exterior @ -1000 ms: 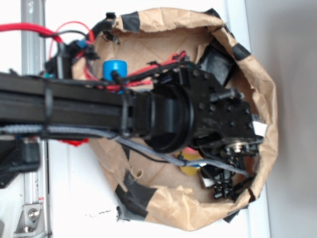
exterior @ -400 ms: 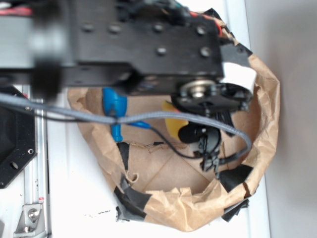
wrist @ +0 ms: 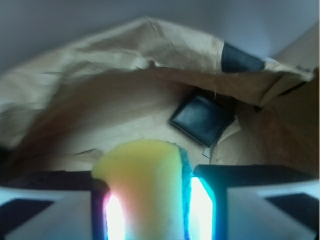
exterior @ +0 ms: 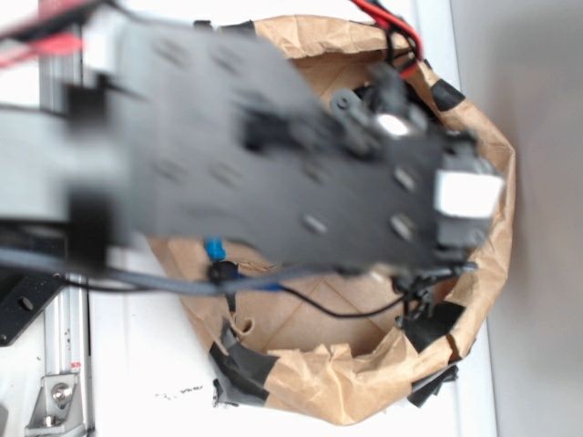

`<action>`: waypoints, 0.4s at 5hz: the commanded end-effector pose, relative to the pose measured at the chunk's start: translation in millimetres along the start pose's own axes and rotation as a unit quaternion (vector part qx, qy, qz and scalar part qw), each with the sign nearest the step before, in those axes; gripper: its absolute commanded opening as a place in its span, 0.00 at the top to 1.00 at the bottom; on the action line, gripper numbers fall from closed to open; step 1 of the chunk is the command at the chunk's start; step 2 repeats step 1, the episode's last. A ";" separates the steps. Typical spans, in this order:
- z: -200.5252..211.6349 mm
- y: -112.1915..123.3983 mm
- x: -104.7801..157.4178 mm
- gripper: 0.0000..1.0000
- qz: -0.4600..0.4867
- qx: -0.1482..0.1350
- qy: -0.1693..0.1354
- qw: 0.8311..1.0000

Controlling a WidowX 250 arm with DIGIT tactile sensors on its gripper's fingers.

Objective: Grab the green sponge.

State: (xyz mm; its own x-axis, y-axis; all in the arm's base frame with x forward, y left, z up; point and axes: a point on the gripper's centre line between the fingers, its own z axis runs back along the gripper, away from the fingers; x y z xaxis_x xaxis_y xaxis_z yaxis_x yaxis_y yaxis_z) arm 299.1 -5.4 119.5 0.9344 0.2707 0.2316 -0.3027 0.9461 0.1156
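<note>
In the wrist view my gripper [wrist: 152,210] is shut on the green sponge [wrist: 145,180], a yellow foam block with a blue-green scouring side on its right. The sponge stands upright between the two glowing pads [wrist: 200,207] and is held above the brown paper floor of the bag. In the exterior view the blurred arm [exterior: 273,164] covers most of the bag, and the sponge is hidden behind it. Only the dark tips of the gripper [exterior: 421,300] show under the arm.
A crumpled brown paper bag [exterior: 346,391] with black tape patches rings the workspace; its wall rises ahead in the wrist view [wrist: 150,55]. A black square pad [wrist: 202,120] lies on the bag floor ahead to the right. A bit of the blue bottle [exterior: 215,248] shows under the arm.
The arm has risen toward the exterior camera, now larger, blurred and covering the bag. The sponge, visible at the gripper before, is now hidden behind the arm.
</note>
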 end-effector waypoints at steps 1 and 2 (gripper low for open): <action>50.5 12.7 -35.5 1.00 -0.005 -0.026 -0.032 0.999; 50.5 12.7 -35.5 1.00 -0.005 -0.026 -0.032 0.999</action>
